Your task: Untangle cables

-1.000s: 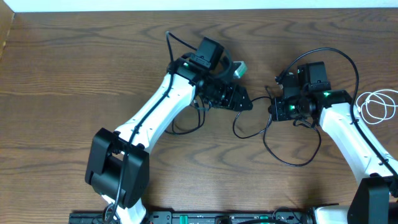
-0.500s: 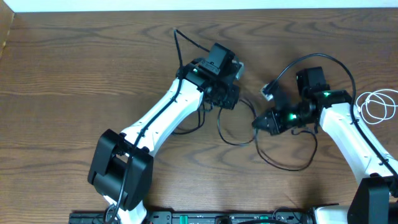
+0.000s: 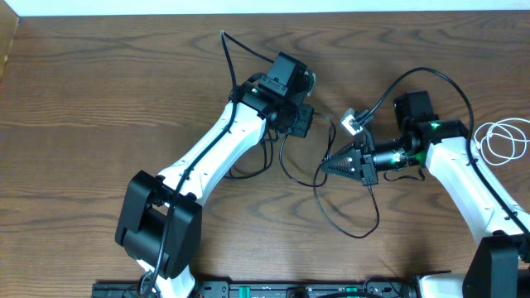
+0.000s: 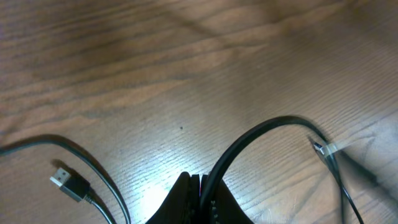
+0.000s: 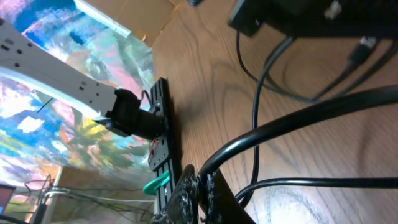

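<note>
One black cable (image 3: 359,237) is looping across the middle of the table (image 3: 99,99), running between the two grippers. The left gripper (image 4: 195,182) is pinching it with its fingers closed. The right gripper (image 5: 201,179) is clamping it likewise, further along. One white cable (image 3: 483,141) is lying coiled at the table's right edge, well apart.

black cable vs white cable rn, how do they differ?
Black cable is clamped by left pincer and right pincer; white cable lies ungripped. Black cable sprawls in wide loops mid-table; white cable sits coiled at the right edge. Both are thin cords on the wooden table.
</note>
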You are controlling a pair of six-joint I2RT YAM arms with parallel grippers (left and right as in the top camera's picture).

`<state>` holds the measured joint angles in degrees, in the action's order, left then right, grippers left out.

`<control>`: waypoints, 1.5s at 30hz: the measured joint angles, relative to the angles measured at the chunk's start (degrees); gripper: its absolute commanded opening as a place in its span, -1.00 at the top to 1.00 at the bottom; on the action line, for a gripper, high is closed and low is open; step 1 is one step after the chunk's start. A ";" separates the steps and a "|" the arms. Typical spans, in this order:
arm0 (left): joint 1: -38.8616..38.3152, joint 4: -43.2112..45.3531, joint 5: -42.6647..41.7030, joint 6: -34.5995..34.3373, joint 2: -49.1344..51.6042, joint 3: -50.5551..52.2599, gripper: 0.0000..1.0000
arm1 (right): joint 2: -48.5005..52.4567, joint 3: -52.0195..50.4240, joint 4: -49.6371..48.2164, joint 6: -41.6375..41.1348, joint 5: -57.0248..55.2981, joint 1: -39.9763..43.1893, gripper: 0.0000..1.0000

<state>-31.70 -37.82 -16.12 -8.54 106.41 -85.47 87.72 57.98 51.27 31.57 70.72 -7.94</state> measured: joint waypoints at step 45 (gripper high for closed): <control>4.85 4.81 -31.19 -2.19 -16.70 -0.48 0.85 | 0.00 -0.24 -38.62 -29.55 -22.05 -4.90 -0.31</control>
<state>-26.85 -33.01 -47.31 -10.72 89.71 -85.95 87.72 57.74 12.64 2.02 48.66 -12.84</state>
